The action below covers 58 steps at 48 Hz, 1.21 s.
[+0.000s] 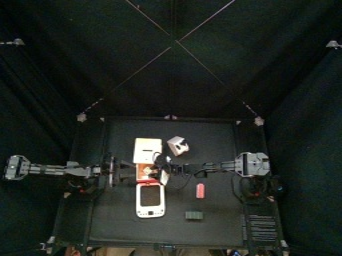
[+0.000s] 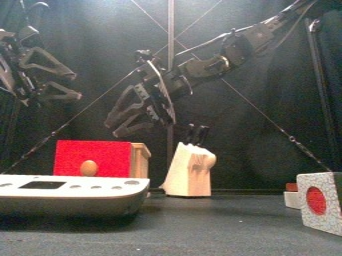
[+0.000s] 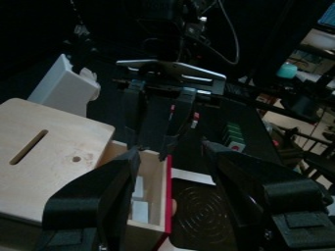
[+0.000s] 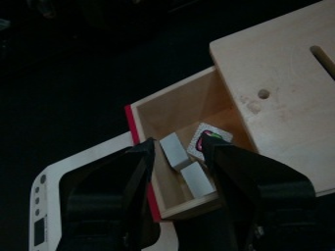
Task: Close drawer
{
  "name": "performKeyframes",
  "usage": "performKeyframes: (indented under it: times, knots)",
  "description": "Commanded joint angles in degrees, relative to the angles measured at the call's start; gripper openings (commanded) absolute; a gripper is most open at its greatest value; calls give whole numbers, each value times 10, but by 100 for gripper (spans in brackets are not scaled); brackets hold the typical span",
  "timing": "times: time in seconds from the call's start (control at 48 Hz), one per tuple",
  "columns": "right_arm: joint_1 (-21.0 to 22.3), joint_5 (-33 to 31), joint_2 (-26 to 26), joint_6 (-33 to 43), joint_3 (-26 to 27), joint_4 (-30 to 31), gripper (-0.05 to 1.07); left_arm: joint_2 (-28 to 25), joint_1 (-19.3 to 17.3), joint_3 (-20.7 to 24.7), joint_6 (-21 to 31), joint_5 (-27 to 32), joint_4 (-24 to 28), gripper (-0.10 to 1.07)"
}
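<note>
The drawer [image 4: 183,157] stands open. The right claw [image 4: 187,147], released, hovers above it; better to press squarely against its red front [image 2: 94,157]. Left claw [image 3: 177,181]: released.

Two black arms are seen, built of jointed angular segments. The left arm [image 1: 47,170] is made of dull black links with pale fittings at its outer end. The right arm [image 2: 221,55] is trailed by thin dark cables along its links. Each gripper is formed of two matt black jaws with narrow, tapering ends.
</note>
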State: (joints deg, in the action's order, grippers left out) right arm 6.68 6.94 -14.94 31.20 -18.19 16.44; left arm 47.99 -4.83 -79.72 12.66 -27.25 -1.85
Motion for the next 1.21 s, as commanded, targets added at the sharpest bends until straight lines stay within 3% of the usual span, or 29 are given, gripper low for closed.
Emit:
performKeyframes:
  times: [0.0,0.229,0.438,0.646,0.771,0.958,1.188]
  knots:
    - [-3,11,37,-3,-3,1,77,-2,-2,8,1,-5,0,88]
    - [-11,30,68,-4,-43,18,64,-4,-25,22,1,-6,-4,81]
    - [-11,44,86,-4,-74,31,52,-14,-65,59,1,-4,-46,59]
    - [-18,56,82,-4,-66,59,45,-58,-123,117,2,1,-100,42]
    - [-25,56,64,-4,-52,71,44,-95,-156,145,2,16,-143,40]
    - [-37,52,39,-3,-32,90,44,-171,-214,205,0,89,-230,40]
    - [-42,40,12,0,-1,103,44,-258,-276,262,0,140,-268,40]
